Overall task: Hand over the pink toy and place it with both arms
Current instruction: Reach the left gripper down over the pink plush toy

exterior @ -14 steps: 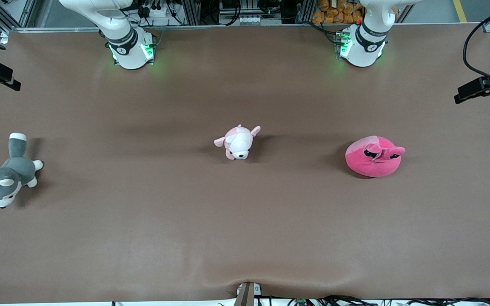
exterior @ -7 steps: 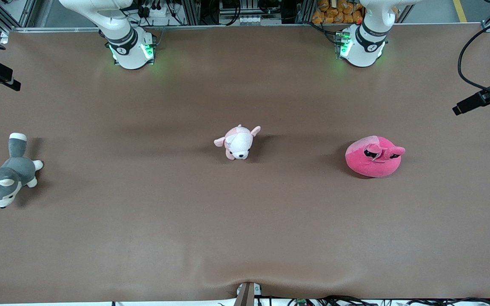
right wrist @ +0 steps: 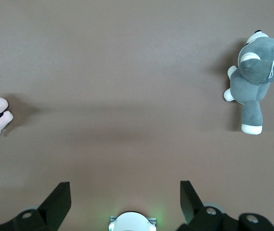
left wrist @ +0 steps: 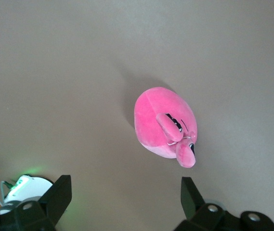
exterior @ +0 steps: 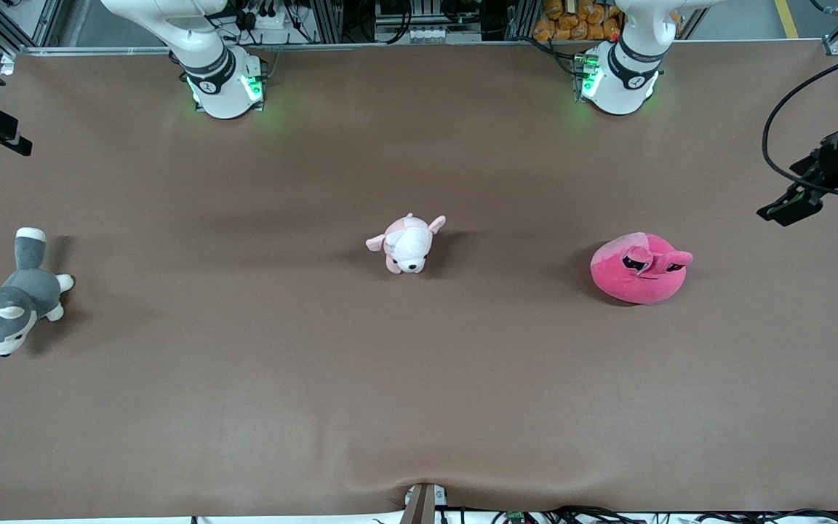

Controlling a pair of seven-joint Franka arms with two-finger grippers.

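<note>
The pink toy [exterior: 639,267] is a round hot-pink plush with black half-lidded eyes. It lies on the brown table toward the left arm's end and also shows in the left wrist view [left wrist: 165,126]. My left gripper [left wrist: 126,192] is open and empty, high above the table, apart from the toy. In the front view it [exterior: 790,206] shows at the edge by the left arm's end. My right gripper [right wrist: 125,192] is open and empty, high over the right arm's end, with its base [right wrist: 132,221] below it.
A pale pink-and-white puppy plush [exterior: 407,244] lies mid-table. A grey-and-white husky plush [exterior: 12,298] lies at the right arm's end and shows in the right wrist view [right wrist: 254,77]. The arm bases [exterior: 224,84] [exterior: 617,76] stand along the table's back edge.
The left gripper has moved in over the table's end toward the pink toy. The right arm has barely moved. The toys have not moved.
</note>
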